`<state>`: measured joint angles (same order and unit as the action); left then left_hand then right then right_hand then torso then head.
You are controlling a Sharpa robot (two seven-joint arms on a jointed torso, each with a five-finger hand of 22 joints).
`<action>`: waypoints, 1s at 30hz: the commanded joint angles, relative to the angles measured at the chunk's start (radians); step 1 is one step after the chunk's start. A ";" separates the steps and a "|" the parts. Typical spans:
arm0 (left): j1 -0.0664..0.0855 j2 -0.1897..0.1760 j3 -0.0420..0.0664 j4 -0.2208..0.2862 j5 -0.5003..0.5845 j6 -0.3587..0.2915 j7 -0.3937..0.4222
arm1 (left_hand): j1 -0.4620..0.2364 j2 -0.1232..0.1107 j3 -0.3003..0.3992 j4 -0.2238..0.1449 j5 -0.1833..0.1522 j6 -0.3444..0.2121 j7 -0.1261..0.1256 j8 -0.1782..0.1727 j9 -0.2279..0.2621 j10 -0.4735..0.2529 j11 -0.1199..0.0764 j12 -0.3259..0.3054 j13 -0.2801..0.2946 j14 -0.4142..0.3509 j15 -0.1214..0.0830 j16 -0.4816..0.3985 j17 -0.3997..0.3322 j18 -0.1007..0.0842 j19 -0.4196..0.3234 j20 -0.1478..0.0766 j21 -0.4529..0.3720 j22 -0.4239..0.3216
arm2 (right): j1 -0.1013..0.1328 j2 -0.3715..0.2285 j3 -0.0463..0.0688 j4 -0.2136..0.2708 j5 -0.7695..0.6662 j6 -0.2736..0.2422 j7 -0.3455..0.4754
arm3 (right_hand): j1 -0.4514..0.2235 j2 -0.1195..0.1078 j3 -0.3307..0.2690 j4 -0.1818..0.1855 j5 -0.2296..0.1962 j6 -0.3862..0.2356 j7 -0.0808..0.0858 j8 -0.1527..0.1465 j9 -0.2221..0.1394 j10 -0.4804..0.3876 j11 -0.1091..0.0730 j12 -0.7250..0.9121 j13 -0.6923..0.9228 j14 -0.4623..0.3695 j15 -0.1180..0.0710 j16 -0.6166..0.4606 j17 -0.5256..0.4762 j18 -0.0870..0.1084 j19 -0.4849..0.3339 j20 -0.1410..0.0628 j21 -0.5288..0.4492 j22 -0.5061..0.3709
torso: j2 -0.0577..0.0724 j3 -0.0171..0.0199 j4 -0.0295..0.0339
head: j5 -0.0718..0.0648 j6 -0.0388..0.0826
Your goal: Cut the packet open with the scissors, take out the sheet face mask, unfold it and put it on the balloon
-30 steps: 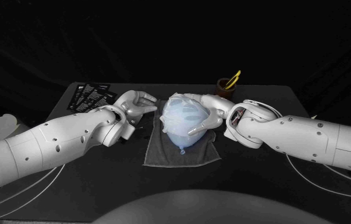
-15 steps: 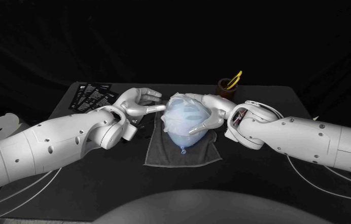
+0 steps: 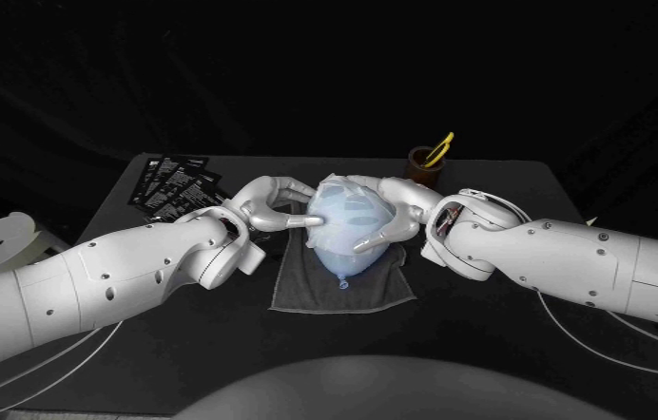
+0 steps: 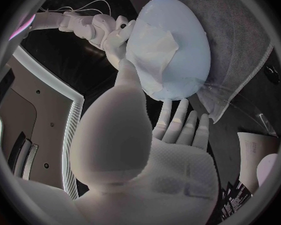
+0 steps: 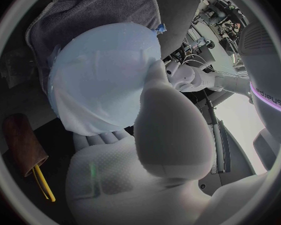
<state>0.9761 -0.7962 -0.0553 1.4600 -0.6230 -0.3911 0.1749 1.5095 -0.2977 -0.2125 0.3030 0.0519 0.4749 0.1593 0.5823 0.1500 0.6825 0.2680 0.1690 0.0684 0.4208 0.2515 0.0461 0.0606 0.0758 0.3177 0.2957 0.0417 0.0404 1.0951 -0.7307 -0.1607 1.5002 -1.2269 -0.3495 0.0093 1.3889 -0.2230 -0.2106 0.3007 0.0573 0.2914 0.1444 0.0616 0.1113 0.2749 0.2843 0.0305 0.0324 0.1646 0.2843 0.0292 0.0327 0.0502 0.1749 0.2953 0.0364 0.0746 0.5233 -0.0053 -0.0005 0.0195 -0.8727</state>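
On your left, packets [image 3: 171,181] lie on the bench [image 3: 164,325]. Your left hand [image 3: 275,206], fingers spread, touches the balloon [image 3: 346,235], which wears the sheet face mask [image 3: 343,207] and rests on a grey towel [image 3: 350,287]. Your right hand [image 3: 391,213] cups the balloon.

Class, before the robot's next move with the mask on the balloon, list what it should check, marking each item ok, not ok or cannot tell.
1. The balloon rests on the grey cloth: ok.
2. The right hand cups the balloon: ok.
3. The left hand holds nothing: ok.
4. The mask lies smooth: not ok, a fold shows.
5. The mask's edge under the right hand: cannot tell.
6. The scissors stand in the cup: ok.
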 commanded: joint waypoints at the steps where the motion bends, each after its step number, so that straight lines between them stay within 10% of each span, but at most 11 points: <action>1: -0.004 0.012 0.001 -0.012 -0.064 -0.040 -0.073 | 0.027 0.006 0.015 -0.002 0.002 -0.009 0.140 0.010 0.004 0.003 -0.003 0.009 0.002 0.014 0.000 0.009 0.003 -0.013 0.010 -0.001 0.002 0.002 | -0.010 0.001 -0.008 0.002 0.000 0.053 -0.012 | 0.000 0.008 0.007 0.000 -0.004 0.005 0.157 0.005 0.002 0.009 -0.002 0.004 0.001 0.003 0.000 -0.002 0.001 0.021 0.006 -0.001 0.006 0.001 | -0.001 0.0005 -0.0001 | 0.000 0.000; 19: -0.011 0.011 0.001 -0.036 -0.121 -0.103 -0.174 | 0.183 0.139 0.388 -0.019 -0.004 -0.018 0.139 0.096 0.027 0.018 -0.008 0.069 0.002 0.100 -0.007 0.043 0.029 0.012 0.055 -0.004 0.005 0.004 | -0.015 -0.002 -0.008 0.003 0.000 0.054 -0.012 | 0.000 0.008 0.007 0.000 -0.004 0.008 0.157 0.006 0.003 0.010 -0.002 0.004 0.001 0.003 0.000 -0.002 0.001 0.020 0.006 -0.001 0.006 0.001 | -0.001 -0.0006 0.0011 | -0.003 0.000; 30: -0.013 -0.023 0.001 -0.022 -0.060 -0.085 -0.138 | 0.175 0.133 0.403 -0.020 -0.005 -0.021 0.138 0.102 0.026 0.016 -0.008 0.073 0.000 0.096 -0.007 0.043 0.029 0.016 0.053 -0.003 0.003 0.004 | -0.018 -0.006 -0.008 0.004 0.000 0.054 -0.012 | 0.000 0.008 0.007 0.000 -0.004 0.010 0.157 0.006 0.003 0.011 -0.002 0.004 0.001 0.004 0.000 -0.002 0.001 0.020 0.006 -0.001 0.006 0.001 | 0.000 -0.0015 0.0015 | -0.006 0.000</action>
<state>0.9636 -0.8187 -0.0550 1.4320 -0.7132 -0.4773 0.0128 1.6899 -0.1626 0.1896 0.2813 0.0519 0.4588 0.1574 0.6791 0.1759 0.6945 0.2614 0.2381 0.0692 0.5205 0.2449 0.0878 0.0897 0.0756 0.3704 0.2914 0.0417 0.0443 1.0886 -0.7369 -0.1599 1.5024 -1.2250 -0.3516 0.0104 1.3889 -0.2231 -0.2106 0.3007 0.0573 0.2932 0.1423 0.0651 0.1140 0.2808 0.2824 0.0309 0.0327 0.1645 0.2842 0.0292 0.0327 0.0602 0.1747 0.2952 0.0363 0.0740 0.5226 -0.0064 0.0010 0.0137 -0.8727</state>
